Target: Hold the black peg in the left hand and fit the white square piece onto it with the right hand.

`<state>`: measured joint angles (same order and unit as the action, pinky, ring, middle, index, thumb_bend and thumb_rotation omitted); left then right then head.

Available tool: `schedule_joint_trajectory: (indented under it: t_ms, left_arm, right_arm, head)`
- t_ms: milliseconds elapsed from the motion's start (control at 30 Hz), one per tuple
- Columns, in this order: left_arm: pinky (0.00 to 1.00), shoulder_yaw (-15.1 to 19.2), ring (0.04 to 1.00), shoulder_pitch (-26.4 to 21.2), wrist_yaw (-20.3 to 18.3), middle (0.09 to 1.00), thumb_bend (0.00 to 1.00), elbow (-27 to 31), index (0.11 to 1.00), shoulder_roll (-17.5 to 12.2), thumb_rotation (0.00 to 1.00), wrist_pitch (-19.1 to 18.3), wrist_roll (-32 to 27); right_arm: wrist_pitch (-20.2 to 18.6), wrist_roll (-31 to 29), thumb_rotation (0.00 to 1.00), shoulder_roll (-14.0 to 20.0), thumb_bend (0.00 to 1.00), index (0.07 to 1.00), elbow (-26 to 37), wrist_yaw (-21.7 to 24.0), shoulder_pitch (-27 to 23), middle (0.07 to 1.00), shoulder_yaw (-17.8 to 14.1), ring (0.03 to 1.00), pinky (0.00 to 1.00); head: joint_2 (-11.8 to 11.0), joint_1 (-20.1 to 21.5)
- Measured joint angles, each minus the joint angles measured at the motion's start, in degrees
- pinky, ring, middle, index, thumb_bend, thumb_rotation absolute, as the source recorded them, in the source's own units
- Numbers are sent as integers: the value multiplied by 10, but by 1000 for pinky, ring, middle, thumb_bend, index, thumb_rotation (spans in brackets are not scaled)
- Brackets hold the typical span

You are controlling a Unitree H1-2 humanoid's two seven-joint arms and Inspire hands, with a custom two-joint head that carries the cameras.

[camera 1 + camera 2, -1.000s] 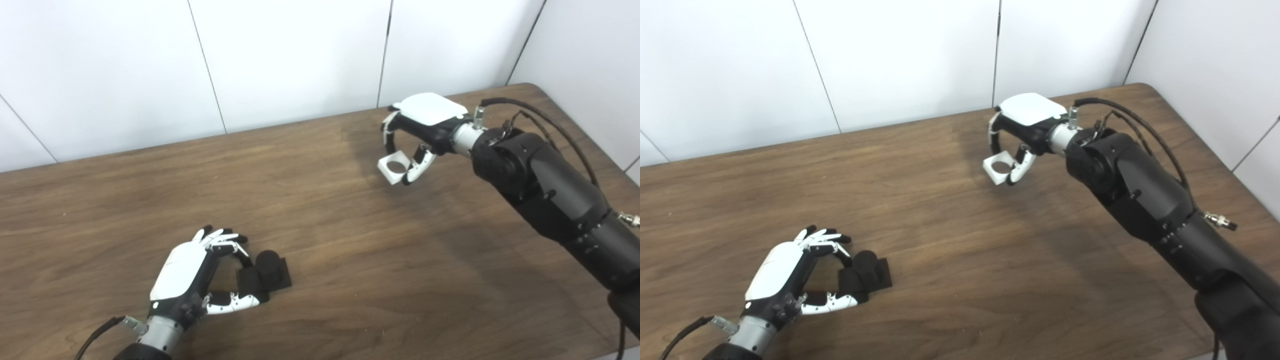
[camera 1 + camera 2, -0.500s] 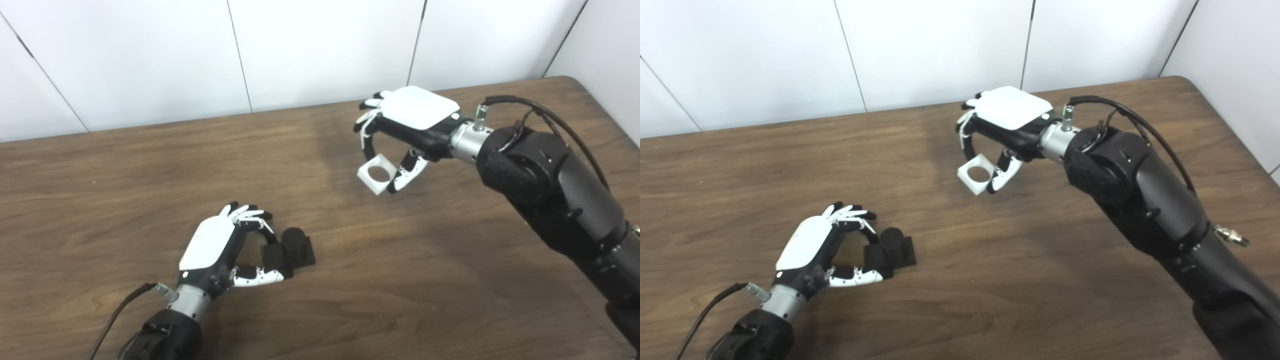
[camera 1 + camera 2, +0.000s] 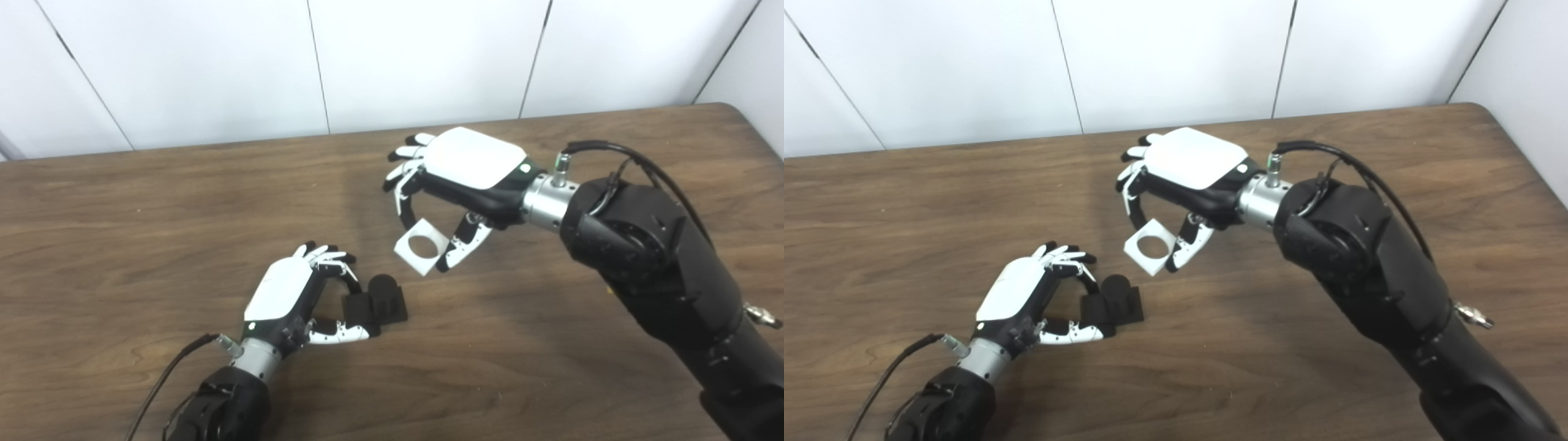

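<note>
The black peg (image 3: 381, 299), a short round post on a square black base, rests on the wooden table (image 3: 122, 202). My left hand (image 3: 288, 294) is shut on the peg's base from the left, fingers over its far edge and thumb along its near edge. My right hand (image 3: 456, 168) is shut on the white square piece (image 3: 420, 246), a flat block with a round hole, pinched between fingers and thumb. It hangs in the air up and to the right of the peg, a short gap apart. Both also show in the right eye view: the peg (image 3: 1115, 300) and the white piece (image 3: 1151, 246).
A white panelled wall (image 3: 392, 55) runs along the table's far edge. My right arm (image 3: 649, 257) reaches in across the right side of the table. The table's rounded far right corner (image 3: 735, 110) is in view.
The camera has shifted, so the whole picture moved. My right hand has carried the white square piece left and nearer, closing most of the gap to the peg. My left hand keeps its hold.
</note>
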<state>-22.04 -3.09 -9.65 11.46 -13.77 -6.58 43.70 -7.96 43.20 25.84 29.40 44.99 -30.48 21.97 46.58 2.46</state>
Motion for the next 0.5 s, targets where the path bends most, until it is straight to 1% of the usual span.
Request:
schedule_joint_trajectory:
  t_ms: [233, 400, 500]
  left_arm:
    - [1000, -3, 891, 0, 4, 795, 516, -2, 486, 6, 56, -4, 2]
    - [1000, -4, 890, 0, 5, 794, 516, -3, 486, 7, 56, -3, 2]
    - [1000, -5, 889, 0, 6, 793, 516, -3, 486, 8, 56, -3, 3]
  right_arm:
    - [17, 1, 135, -16, 523, 484, -1, 8, 0, 810, 17, 936, 968]
    - [18, 1, 134, -28, 523, 484, -9, 10, 1, 813, 22, 939, 983]
    - [22, 2, 133, -29, 523, 484, -15, 12, 2, 807, 27, 937, 988]
  head:
    - [3, -5]
    - [5, -8]
    - [5, -7]
